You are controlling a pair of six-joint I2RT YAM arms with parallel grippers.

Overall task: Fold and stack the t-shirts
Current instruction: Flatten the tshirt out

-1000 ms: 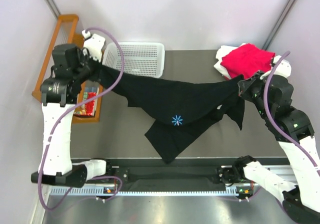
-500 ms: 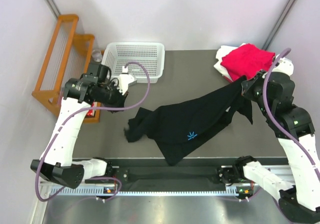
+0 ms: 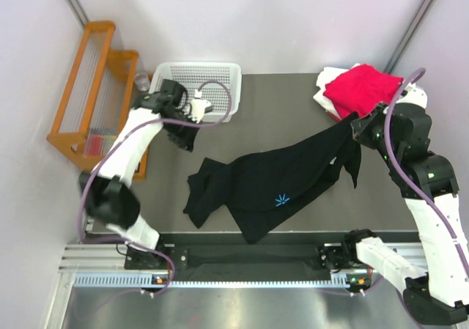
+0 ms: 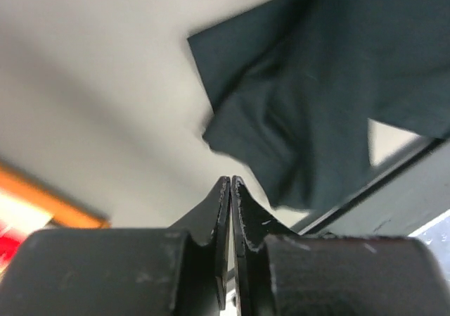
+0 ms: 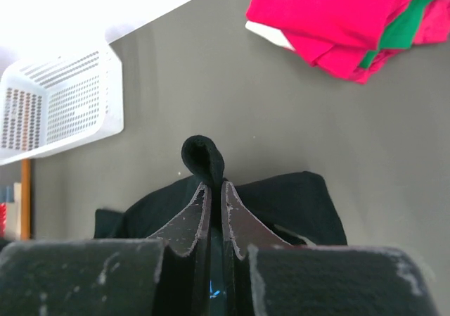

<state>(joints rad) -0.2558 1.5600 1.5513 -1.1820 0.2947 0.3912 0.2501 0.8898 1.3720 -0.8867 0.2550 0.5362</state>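
The right end effector point(image 5: 211, 186) is clamped on a bunched edge of the black t-shirt point(image 3: 282, 175), holding that end up just beside the folded red t-shirt point(image 3: 363, 87) pile at the far right. The rest of the shirt sprawls rumpled across the middle of the desk point(image 3: 278, 109). The left end effector point(image 4: 230, 184) has its fingers pressed together on nothing, near the white basket point(image 3: 220, 80) and clear of the cloth.

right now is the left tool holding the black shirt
No, the left tool is shut with nothing between its fingers, and the black shirt lies apart from it.
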